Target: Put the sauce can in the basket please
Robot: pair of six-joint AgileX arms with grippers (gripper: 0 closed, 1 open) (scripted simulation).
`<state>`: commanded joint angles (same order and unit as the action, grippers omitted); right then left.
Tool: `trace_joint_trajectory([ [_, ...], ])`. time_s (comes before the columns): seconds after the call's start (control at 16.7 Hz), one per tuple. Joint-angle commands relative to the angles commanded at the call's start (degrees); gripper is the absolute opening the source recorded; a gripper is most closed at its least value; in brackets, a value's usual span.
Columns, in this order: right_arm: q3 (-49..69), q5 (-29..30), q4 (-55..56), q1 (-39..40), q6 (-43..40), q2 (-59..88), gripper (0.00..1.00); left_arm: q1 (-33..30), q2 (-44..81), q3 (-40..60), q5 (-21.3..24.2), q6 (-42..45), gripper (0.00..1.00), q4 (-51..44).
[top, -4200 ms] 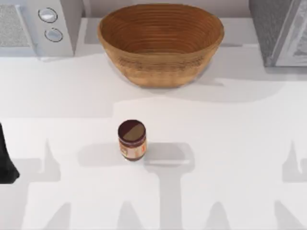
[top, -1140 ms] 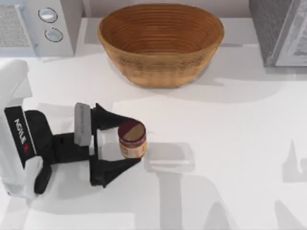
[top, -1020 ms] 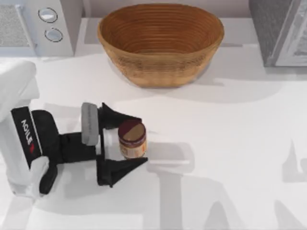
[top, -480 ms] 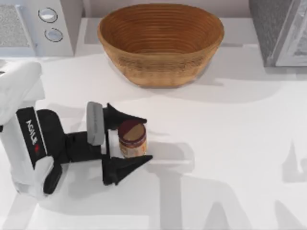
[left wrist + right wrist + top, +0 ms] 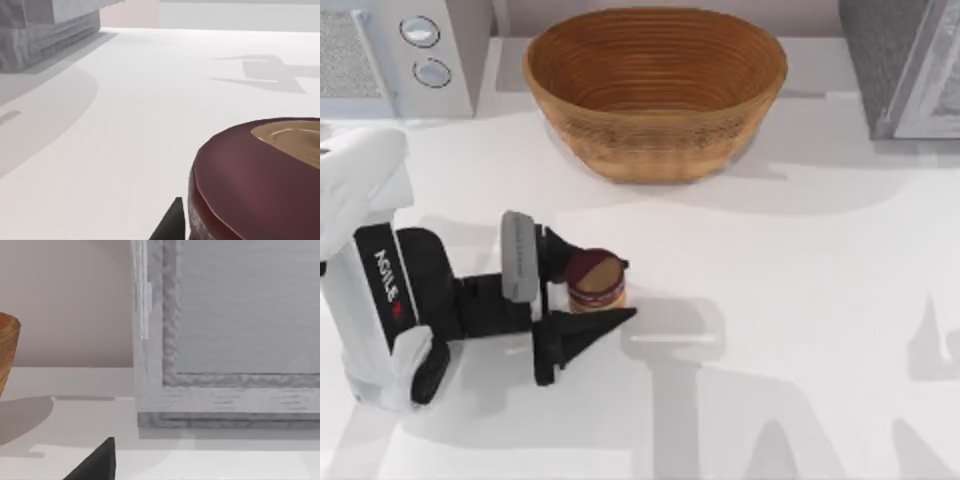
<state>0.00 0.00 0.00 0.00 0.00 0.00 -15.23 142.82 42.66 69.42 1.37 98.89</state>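
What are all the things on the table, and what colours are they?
sauce can: one, dark maroon and tan top, orange-tan label, standing left of the table's middle, between the left gripper's fingers.
basket: one, golden brown wicker, at the back middle, nothing inside.
microwave: one, pale grey with two round knobs, back left corner.
grey cabinet: one, speckled grey, back right corner.
table: one, white.
left gripper: one, black fingers on a white and black arm, left side of the table, closed on the sauce can.
right gripper: one black fingertip in the right wrist view, near the grey cabinet.
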Motion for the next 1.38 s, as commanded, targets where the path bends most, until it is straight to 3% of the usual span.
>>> trace_joint_trajectory([
  [0.12,0.0,0.0,0.0,0.0,0.0,0.0,1.00,0.0,0.0,0.0,0.0,0.0,0.02,0.0],
  [0.18,0.0,0.0,0.0,0.0,0.0,0.0,1.00,0.0,0.0,0.0,0.0,0.0,0.00,0.0],
  [0.84,0.0,0.0,0.0,0.0,0.0,0.0,1.00,0.4,-1.7,-0.1,0.9,1.4,0.00,-1.0],
  [1.08,0.0,0.0,0.0,0.0,0.0,0.0,1.00,2.6,-9.2,-3.0,4.4,5.8,0.00,-8.6],
  [1.38,0.0,0.0,0.0,0.0,0.0,0.0,1.00,8.2,-22.7,-10.2,9.8,14.0,0.00,-25.1],
])
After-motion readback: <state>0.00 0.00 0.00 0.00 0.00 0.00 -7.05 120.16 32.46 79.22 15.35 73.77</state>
